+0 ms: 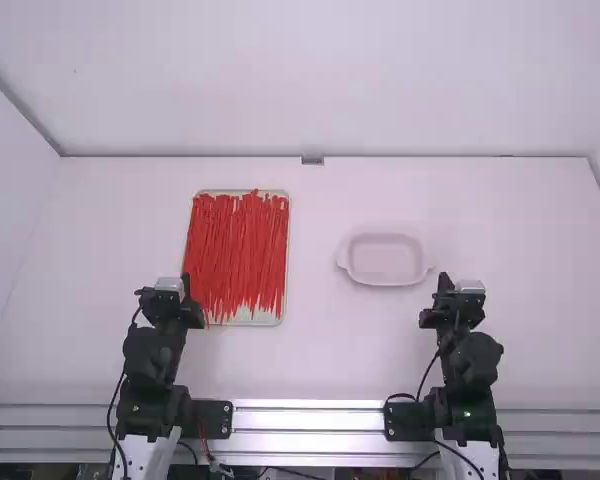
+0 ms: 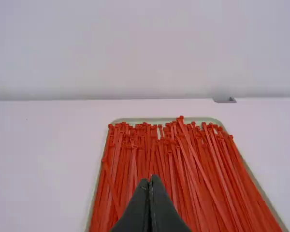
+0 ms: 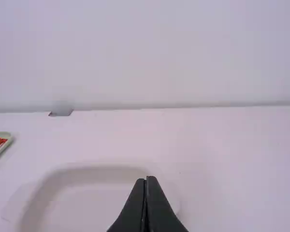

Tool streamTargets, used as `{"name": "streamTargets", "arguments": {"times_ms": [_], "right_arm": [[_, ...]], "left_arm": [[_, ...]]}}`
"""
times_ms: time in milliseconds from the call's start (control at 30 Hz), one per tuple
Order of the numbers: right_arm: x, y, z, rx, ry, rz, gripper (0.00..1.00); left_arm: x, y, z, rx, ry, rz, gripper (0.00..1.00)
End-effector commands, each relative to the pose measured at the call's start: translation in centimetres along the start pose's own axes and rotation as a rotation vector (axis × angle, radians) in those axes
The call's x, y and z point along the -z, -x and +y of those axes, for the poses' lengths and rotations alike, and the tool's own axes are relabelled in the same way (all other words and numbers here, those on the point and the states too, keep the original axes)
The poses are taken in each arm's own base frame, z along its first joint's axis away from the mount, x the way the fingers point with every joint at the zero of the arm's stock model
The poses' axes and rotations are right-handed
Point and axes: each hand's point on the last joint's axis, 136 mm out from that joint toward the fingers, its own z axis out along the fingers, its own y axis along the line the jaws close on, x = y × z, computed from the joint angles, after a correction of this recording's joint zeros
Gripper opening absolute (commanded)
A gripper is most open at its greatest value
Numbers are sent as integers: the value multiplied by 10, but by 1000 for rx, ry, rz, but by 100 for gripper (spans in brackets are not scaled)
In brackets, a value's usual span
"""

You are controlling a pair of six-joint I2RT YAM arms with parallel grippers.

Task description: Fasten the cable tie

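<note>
At the near left corner of the flat, pale rectangular tray (image 1: 242,322), the left gripper (image 2: 150,179) hangs with its two black fingers pressed together, holding nothing. Its tip sits just over the near ends of the loose red plastic cable ties (image 2: 183,159), which lie lengthwise in a thick layer that covers almost the whole tray. Well to the right of the tray, the right gripper (image 3: 146,180) is likewise pinched closed and empty, poised at the near rim of a shallow white oval dish (image 1: 385,282) with small handles.

By my reading, the task has not begun: no tie has been lifted out, none is looped, and the dish holds nothing. Picking one tie, threading its tail through the head and pulling it tight are all left to do.

Beyond the tray and the dish, the white table (image 1: 100,250) lies bare, with low white walls at its left and far edges, so both arms have wide room to move.
</note>
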Motion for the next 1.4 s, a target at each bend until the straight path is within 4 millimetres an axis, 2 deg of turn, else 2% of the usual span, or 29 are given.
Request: {"name": "streamTargets", "arguments": {"times_ms": [0,200,367,633,1100,1367], "right_arm": [[0,0,0,2,0,1,0],[0,4,1,3,5,-2,2],[2,15,3,9,14,19,6],[-1,33,10,22,48,109,15],[-30,56,27,16,116,353,39],[-61,70,42,0,159,494,56]], "left_arm": [[0,0,0,1,0,0,0],[1,5,-1,-1,-3,-2,2],[3,17,-2,-9,-13,15,6],[2,32,-8,-17,-40,94,15],[-20,36,-21,-14,-106,306,39],[-40,46,-31,-15,-151,438,55]]}}
